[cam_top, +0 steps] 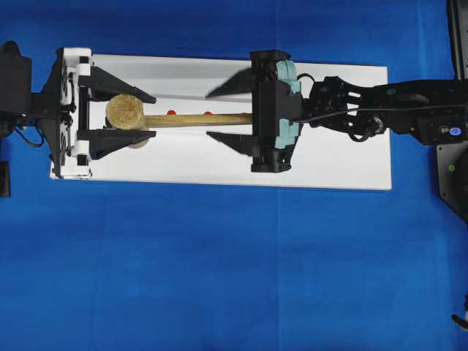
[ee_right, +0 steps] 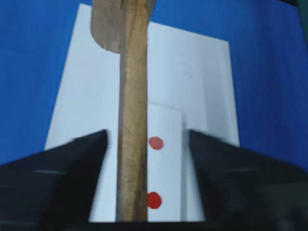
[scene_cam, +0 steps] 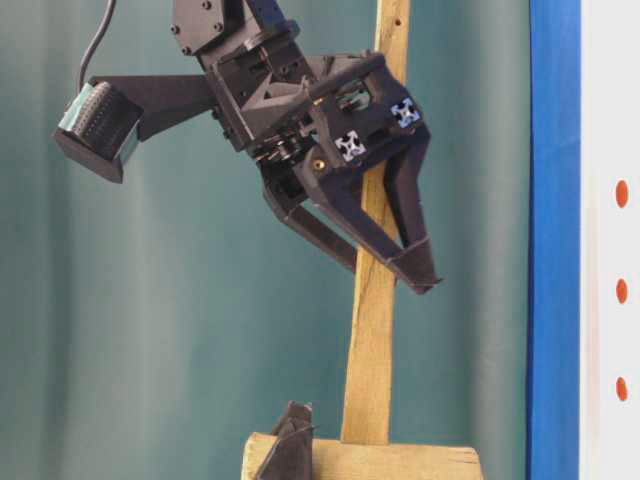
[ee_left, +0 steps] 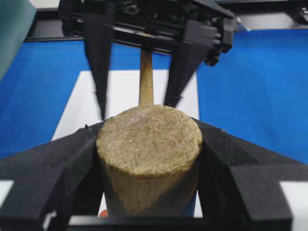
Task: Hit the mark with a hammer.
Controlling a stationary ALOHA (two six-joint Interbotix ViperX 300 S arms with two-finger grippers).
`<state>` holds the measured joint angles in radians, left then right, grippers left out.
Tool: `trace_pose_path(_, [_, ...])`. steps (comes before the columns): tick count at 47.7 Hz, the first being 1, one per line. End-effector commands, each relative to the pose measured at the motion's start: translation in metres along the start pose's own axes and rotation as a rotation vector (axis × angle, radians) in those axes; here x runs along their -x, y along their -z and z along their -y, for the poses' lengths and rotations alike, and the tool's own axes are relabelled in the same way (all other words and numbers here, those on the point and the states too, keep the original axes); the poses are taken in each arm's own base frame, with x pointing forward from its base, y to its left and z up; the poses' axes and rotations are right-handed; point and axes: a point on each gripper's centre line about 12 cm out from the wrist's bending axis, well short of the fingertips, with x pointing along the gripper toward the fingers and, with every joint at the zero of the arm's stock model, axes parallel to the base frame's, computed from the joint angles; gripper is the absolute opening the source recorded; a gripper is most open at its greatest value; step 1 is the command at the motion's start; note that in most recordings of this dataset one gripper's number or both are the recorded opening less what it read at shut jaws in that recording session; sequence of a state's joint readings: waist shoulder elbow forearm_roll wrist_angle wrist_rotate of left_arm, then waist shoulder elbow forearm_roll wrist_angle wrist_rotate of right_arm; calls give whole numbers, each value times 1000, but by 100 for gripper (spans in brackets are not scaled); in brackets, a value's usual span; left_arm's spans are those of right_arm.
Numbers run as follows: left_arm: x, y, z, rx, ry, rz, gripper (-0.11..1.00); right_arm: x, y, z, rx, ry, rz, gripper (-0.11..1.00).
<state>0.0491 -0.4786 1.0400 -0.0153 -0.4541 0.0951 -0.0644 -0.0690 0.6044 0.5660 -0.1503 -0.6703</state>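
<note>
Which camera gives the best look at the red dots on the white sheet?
The right wrist view: two red dots sit large and sharp beside the hammer handle. The table-level view shows three small dots at its right edge. The overhead view shows two, partly hidden by the handle. The left wrist view shows none clearly.
</note>
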Motion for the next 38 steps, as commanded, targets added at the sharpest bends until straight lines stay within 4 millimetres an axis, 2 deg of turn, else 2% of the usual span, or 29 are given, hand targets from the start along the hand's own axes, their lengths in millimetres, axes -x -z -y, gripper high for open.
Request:
trace_pose_path(1, [0,-10,1,-2,3,34,45,3,-11,2,-8,5,28,40])
trace_pose_path(6, [1,-10,2,-4,7,34,45,3,-9,2,-8,0,19,14])
trace_pose_path(10, [1,-10,3,-4,10,36,45,3,-9,1,-13,-7,11,2])
trace_pose_path(38, [6,-13,1,7,5,47,45,3,-9,2,-51,-3,12,2])
